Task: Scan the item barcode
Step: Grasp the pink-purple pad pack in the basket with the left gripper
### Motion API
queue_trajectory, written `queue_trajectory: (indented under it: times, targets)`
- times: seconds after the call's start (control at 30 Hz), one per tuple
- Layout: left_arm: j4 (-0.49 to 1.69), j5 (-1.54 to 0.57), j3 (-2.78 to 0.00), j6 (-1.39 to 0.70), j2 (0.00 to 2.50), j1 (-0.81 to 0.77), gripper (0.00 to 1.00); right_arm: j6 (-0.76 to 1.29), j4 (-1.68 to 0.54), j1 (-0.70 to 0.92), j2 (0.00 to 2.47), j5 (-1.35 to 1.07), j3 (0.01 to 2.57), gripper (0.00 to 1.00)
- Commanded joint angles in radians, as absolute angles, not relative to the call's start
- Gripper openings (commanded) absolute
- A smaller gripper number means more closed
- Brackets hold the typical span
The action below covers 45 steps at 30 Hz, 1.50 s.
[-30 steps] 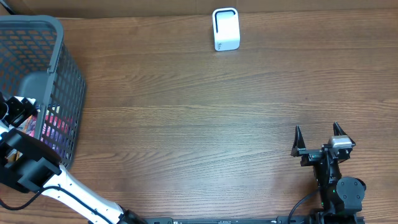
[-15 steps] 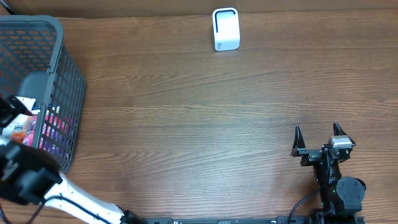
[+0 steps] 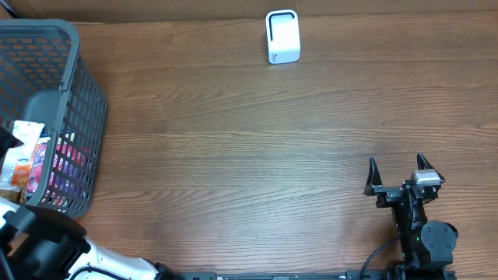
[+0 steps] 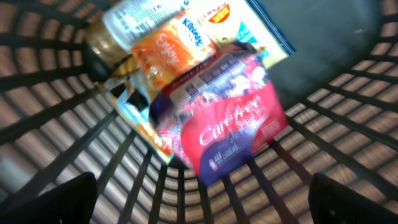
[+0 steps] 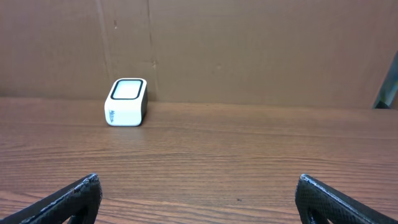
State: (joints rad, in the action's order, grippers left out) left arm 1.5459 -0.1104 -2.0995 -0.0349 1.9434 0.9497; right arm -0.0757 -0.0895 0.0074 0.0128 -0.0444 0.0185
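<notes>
**Overhead:** A grey mesh basket (image 3: 74, 85) stands at the left end of the wooden tabletop (image 3: 233, 155). The goods lie in its near part. A pale packet with orange print (image 3: 22, 155) shows at the left edge of the picture, and a pink and purple mass (image 3: 71, 163) shows through the mesh beside it. A white scanner (image 3: 282, 36) stands at the far edge of the tabletop, well apart from the basket. The right pincer (image 3: 397, 165) sits near the front right corner, fingers spread and nothing between them. Only part of the left arm (image 3: 43, 245) shows, at the lower left.

**Left wrist:** The camera looks down into the basket, and the picture is somewhat blurred. The left pincer (image 4: 214, 199) has its dark fingers (image 4: 68, 199) in the two lower corners, wide apart and holding nothing. Under it lies the Carefree pack (image 4: 233, 127), a soft pink and purple packet with white script, tilted on the basket floor. An orange Kleenex pack (image 4: 171, 53) touches its upper edge. Beyond are a bottle (image 4: 127, 25) and a blue, white and yellow bag (image 4: 261, 28).

**Right wrist:** The scanner (image 5: 126, 102) is a small white box with a dark-framed window on top. It stands against a brown cardboard wall (image 5: 249, 50). The right pincer (image 5: 199, 196) is spread wide above bare wood.
</notes>
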Motion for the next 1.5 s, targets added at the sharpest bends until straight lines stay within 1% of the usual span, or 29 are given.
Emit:
queue_trajectory:
  times: [0.0, 0.13, 0.23, 0.33, 0.53, 0.73, 0.83, 1.13, 1.2, 1.27, 1.3, 1.33, 1.4, 1.43, 1.47]
  targets:
    - [1.482, -0.137, -2.020, -0.070, 1.957, 0.948, 1.00, -0.079, -0.083, 0.012, 0.003, -0.038, 0.008, 1.00]
    - [1.436, -0.192, -2.009, -0.047, 1.958, 0.948, 1.00, -0.079, -0.083, 0.012, 0.003, -0.038, 0.008, 1.00]
    - [1.408, -0.222, -1.998, 0.059, 1.958, 0.941, 0.95, -0.079, -0.083, 0.012, 0.003, -0.038, 0.008, 1.00]
    - [1.381, -0.221, -1.945, 0.096, 1.958, 0.928, 0.97, -0.079, -0.083, 0.012, 0.003, -0.038, 0.008, 1.00]
    - [1.290, -0.150, -1.761, 0.128, 1.958, 0.902, 0.99, -0.079, -0.083, 0.012, 0.003, -0.038, 0.008, 1.00]
    - [1.200, -0.099, -1.678, 0.136, 1.958, 0.903, 1.00, -0.079, -0.083, 0.012, 0.003, -0.038, 0.008, 1.00]
    - [1.144, -0.095, -1.655, 0.136, 1.958, 0.903, 0.98, -0.079, -0.083, 0.012, 0.003, -0.038, 0.008, 1.00]
    - [1.085, -0.098, -1.613, 0.143, 1.958, 0.902, 0.76, -0.079, -0.083, 0.012, 0.003, -0.038, 0.008, 1.00]
    - [1.075, -0.098, -1.581, 0.143, 1.958, 0.902, 0.68, -0.079, -0.083, 0.012, 0.003, -0.038, 0.008, 1.00]
    - [1.064, -0.097, -1.549, 0.143, 1.958, 0.902, 0.56, -0.079, -0.083, 0.012, 0.003, -0.038, 0.008, 1.00]
    - [1.059, -0.097, -1.538, 0.143, 1.958, 0.902, 0.52, -0.079, -0.083, 0.012, 0.003, -0.038, 0.008, 1.00]
    - [1.057, -0.097, -1.530, 0.143, 1.958, 0.902, 0.45, -0.079, -0.083, 0.012, 0.003, -0.038, 0.008, 1.00]
    - [1.057, -0.097, -1.528, 0.142, 1.958, 0.902, 0.25, -0.079, -0.083, 0.012, 0.003, -0.038, 0.008, 1.00]
    - [1.057, -0.097, -1.528, 0.142, 1.958, 0.902, 0.19, -0.079, -0.083, 0.012, 0.003, -0.038, 0.008, 1.00]
    - [1.058, -0.097, -1.530, 0.142, 1.958, 0.903, 0.10, -0.079, -0.083, 0.012, 0.003, -0.038, 0.008, 1.00]
